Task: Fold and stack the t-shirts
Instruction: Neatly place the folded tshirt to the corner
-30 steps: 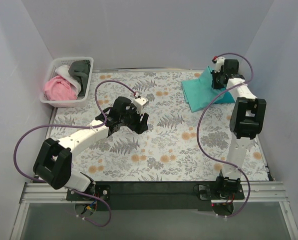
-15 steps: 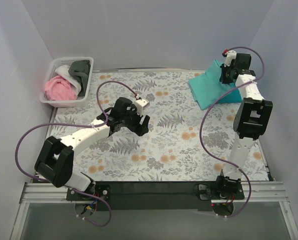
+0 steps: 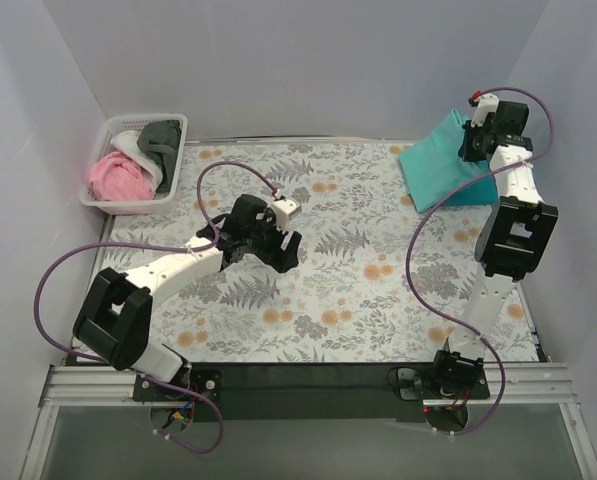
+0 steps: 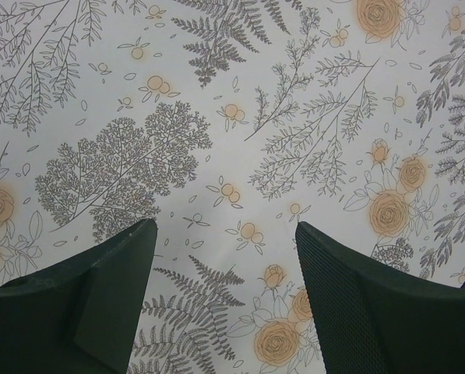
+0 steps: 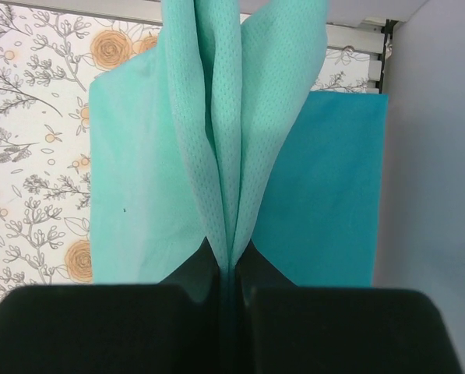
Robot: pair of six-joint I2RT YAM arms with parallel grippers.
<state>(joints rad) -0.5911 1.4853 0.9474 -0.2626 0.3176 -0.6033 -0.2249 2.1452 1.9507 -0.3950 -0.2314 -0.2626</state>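
My right gripper (image 3: pixel 475 140) is shut on an edge of the mint-turquoise t-shirt (image 3: pixel 438 160) and holds it lifted at the far right corner; in the right wrist view the mint fabric (image 5: pixel 216 156) is pinched between my shut fingers (image 5: pixel 229 276). The darker teal-blue part is the same t-shirt (image 5: pixel 333 187) in shade, also showing in the top view (image 3: pixel 470 191). My left gripper (image 3: pixel 278 250) is open and empty over the floral cloth (image 3: pixel 318 290) near the table's middle; its fingers (image 4: pixel 84 304) frame bare cloth. Pink (image 3: pixel 118 178), white (image 3: pixel 130 142) and dark grey (image 3: pixel 162 138) t-shirts lie in the basket.
A white basket (image 3: pixel 174 190) stands at the far left corner. Grey walls enclose the table on three sides; the right wall is close to my right gripper. A metal rail (image 3: pixel 308 380) with the arm bases runs along the near edge.
My right gripper has moved right and toward the back corner, lifting the mint t-shirt higher and drawing it along. My left gripper has barely moved.
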